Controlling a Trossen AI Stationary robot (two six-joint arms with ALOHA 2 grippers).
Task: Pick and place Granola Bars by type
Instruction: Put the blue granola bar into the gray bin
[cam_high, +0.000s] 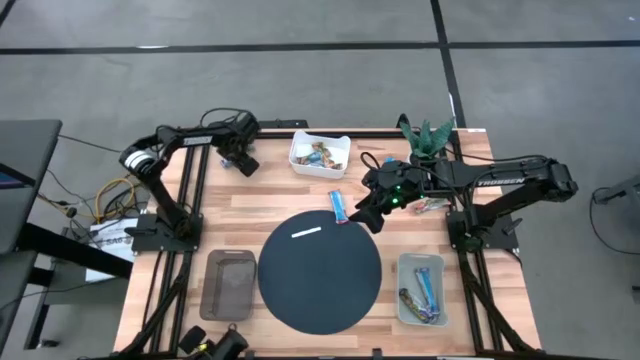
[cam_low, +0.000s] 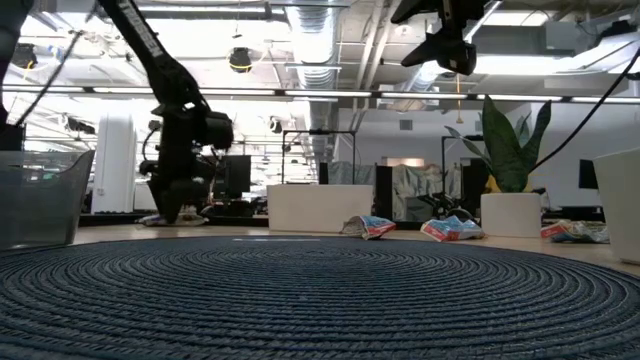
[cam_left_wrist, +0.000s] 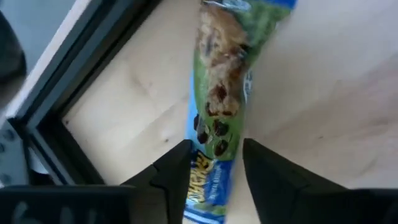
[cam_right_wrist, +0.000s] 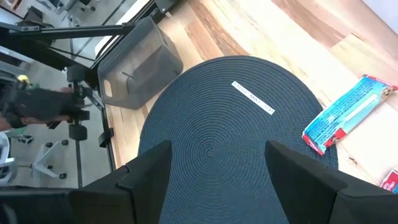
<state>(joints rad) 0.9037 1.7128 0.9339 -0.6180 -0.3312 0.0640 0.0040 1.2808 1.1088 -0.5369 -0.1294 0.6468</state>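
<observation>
Left gripper (cam_left_wrist: 211, 171) near the table's far-left corner, jaws closing around 1 green-blue granola bar (cam_left_wrist: 221, 93). Right gripper (cam_right_wrist: 214, 165) hovers above the mat's (cam_high: 320, 275) far-right edge, jaws wide, empty, beside a blue bar (cam_high: 340, 207).

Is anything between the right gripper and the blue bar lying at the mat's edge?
Nothing visible. The right gripper, fingers open, hangs just beside the blue granola bar, which lies bare partly on the wood, partly on the round mat. The left gripper works far off, near the table's back left.
</observation>
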